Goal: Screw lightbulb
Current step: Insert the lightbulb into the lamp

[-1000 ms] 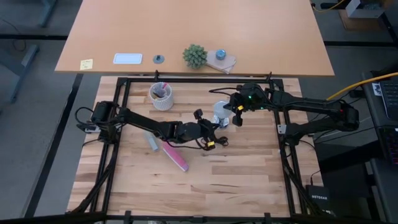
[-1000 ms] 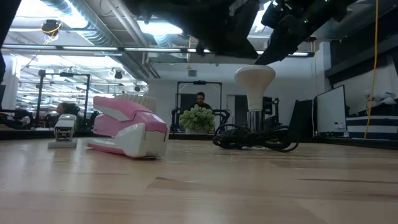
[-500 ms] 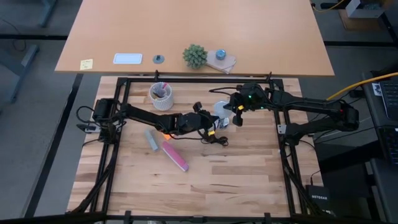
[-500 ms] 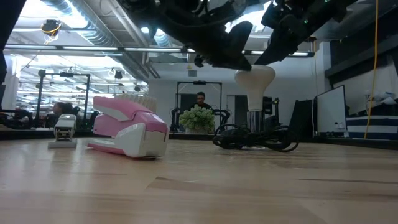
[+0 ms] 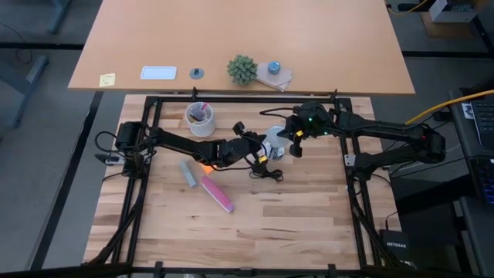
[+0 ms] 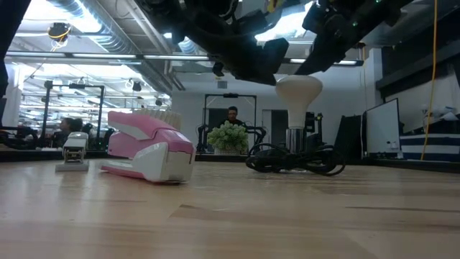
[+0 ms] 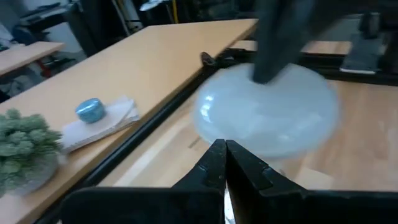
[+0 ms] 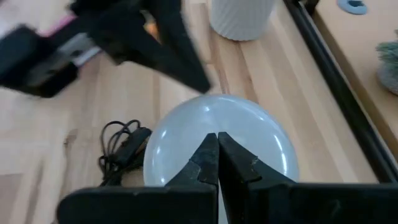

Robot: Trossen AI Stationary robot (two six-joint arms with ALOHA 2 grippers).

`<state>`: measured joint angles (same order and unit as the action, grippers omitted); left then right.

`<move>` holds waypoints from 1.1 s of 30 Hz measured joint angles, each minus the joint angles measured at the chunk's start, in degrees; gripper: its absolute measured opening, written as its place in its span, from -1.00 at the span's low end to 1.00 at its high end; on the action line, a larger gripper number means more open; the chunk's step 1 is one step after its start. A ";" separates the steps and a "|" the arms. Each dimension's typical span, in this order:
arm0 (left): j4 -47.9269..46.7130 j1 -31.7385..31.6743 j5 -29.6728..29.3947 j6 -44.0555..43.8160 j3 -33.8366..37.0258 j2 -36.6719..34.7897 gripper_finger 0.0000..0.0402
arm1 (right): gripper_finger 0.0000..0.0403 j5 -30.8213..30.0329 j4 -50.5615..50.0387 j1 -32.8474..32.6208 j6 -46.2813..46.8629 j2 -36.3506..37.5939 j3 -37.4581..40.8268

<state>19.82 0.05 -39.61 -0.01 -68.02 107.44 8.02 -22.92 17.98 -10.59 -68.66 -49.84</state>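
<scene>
The white frosted lightbulb (image 5: 275, 140) stands upright with its base in the shiny metal socket (image 6: 295, 138), whose black cord (image 6: 295, 160) lies coiled on the table. My right gripper (image 5: 290, 142) is shut at the bulb's round top, on its right side (image 8: 217, 142). My left gripper (image 5: 264, 144) is shut and hovers just left of the bulb's top (image 7: 224, 148). In the low view both grippers hang over the bulb (image 6: 298, 89) from either side. My right gripper's shut fingertips (image 6: 310, 65) lie at the bulb's round top (image 7: 280, 74), slanting down from the table's right; whether they touch it, I cannot tell. My left gripper's shut fingertips (image 6: 276, 66) stand close to the bulb's upper left side; I cannot tell whether they touch it.
A white cup with pens (image 5: 200, 118) stands at the far left. A pink stapler (image 5: 218, 193) and a small grey piece (image 5: 188, 174) lie near the left arm. A black frame (image 5: 247, 99) borders the table; a plant (image 5: 241, 69) sits on the desk beyond.
My left gripper has moved toward the table's far edge and up to the bulb's left side, staying shut. My right gripper has kept its place at the bulb's top.
</scene>
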 joint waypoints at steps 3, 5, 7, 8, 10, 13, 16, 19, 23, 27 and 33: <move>0.10 -0.80 -0.10 -0.12 0.00 0.00 -1.00 | -0.99 1.06 0.15 0.00 -0.02 -0.02 0.00; 0.09 -1.48 -0.10 -0.77 0.02 0.00 -1.00 | -0.99 1.04 0.15 0.00 0.00 -0.02 0.00; 0.13 -2.16 -0.10 -1.39 0.01 0.00 -1.00 | -0.99 1.00 0.15 0.00 0.00 -0.02 0.00; 0.13 -2.44 -0.08 -1.49 0.02 0.00 -1.00 | -0.99 0.90 0.15 0.00 0.00 -0.02 0.00; 0.10 -2.64 -0.13 -0.95 0.01 -0.04 -1.00 | -0.99 0.50 0.15 0.00 0.00 -0.02 0.00; 0.68 -2.31 -0.71 2.16 -0.01 -0.81 -1.00 | -0.99 -0.46 0.20 0.00 0.00 -0.02 0.00; 1.03 -0.96 -0.91 3.27 -0.01 -2.21 -1.00 | -0.99 -2.83 0.38 -0.02 -0.02 -0.02 0.00; 0.79 1.13 -0.44 4.01 -0.01 -3.50 -1.00 | -0.99 -4.22 0.60 0.00 0.01 -0.04 0.00; 0.83 4.10 5.15 4.59 -0.01 -4.08 -1.00 | -0.99 -4.40 0.79 -0.02 0.01 -0.04 0.00; 0.46 6.04 12.58 4.04 -0.01 -3.29 -1.00 | -0.99 -4.40 0.87 -0.02 0.00 -0.04 -0.02; 1.02 6.17 12.65 3.19 -0.03 -0.88 -1.00 | -0.99 -4.38 0.92 0.00 0.00 -0.04 0.00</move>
<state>20.84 6.22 -26.96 3.18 -68.05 106.55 3.64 -22.00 17.98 -10.59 -68.71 -49.84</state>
